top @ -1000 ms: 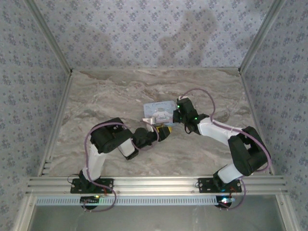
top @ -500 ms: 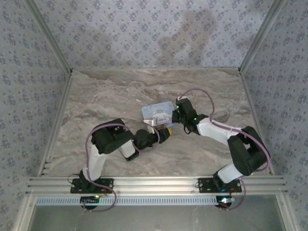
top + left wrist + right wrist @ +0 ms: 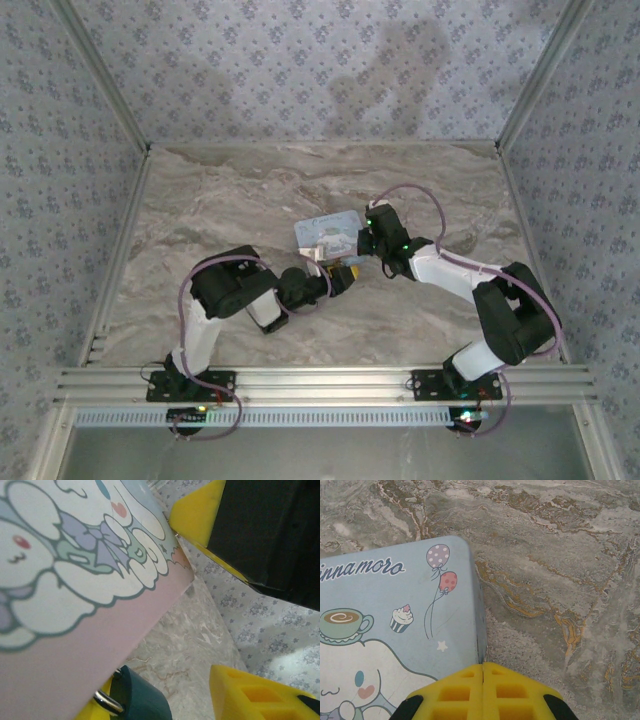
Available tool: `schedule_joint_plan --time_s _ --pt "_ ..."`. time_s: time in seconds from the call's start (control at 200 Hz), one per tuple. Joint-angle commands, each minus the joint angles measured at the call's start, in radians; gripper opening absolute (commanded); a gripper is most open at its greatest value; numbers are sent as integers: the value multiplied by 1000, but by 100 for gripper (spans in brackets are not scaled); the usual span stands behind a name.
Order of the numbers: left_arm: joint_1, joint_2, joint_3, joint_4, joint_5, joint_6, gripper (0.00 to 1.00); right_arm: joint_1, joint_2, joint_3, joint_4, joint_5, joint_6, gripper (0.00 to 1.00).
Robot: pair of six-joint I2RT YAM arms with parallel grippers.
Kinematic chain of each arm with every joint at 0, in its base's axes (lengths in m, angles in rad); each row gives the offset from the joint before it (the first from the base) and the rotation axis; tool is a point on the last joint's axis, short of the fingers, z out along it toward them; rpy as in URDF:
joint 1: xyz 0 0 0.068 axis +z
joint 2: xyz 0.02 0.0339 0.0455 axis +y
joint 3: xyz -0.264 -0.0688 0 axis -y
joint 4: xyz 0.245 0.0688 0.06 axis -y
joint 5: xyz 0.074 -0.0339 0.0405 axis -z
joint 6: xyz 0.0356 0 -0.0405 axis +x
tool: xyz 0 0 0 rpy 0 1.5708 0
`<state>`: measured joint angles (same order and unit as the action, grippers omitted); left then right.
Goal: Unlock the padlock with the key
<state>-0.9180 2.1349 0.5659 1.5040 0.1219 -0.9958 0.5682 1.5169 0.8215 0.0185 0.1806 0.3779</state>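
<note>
A tin box (image 3: 322, 230) printed with a cartoon, pale blue and pink, lies mid-table. My left gripper (image 3: 340, 273) sits at its near side, fingers apart. In the left wrist view a dark teal piece with a silver metal loop (image 3: 137, 697) rests against the lower-left finger, under the box (image 3: 75, 580). I cannot tell whether it is the padlock or the key. The other finger (image 3: 255, 695) stands well clear of it. My right gripper (image 3: 483, 669) is shut, its tips at the right edge of the box (image 3: 385, 610).
The right gripper's yellow fingers and black body (image 3: 260, 535) hang close above the left gripper. Marble tabletop (image 3: 230, 190) spreads to all sides, with patterned walls (image 3: 300, 70) around it and a metal rail (image 3: 330, 380) along the near edge.
The box has shifted and turned slightly to the left. The left gripper has barely moved. The right gripper has stayed at the box's right edge.
</note>
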Motion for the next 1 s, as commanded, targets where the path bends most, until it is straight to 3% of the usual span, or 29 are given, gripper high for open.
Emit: schedule_joint_plan --time_s 0.0,0.455,0.63,0.73,0.994 --pt "32 110 -60 -451 51 -224 47 16 -6 -14 -34 -7 11 0" --pt "65 93 -45 -714 132 -303 56 17 -23 -18 -20 -10 11 0" --pt "65 32 -43 -800 77 -249 54 18 -26 -13 -19 -15 8 0" --pt "66 6 -36 -875 45 -254 49 20 -26 -17 -18 -16 11 0" --pt "66 38 -63 -824 48 -319 35 30 -38 -20 -21 -9 4 0"
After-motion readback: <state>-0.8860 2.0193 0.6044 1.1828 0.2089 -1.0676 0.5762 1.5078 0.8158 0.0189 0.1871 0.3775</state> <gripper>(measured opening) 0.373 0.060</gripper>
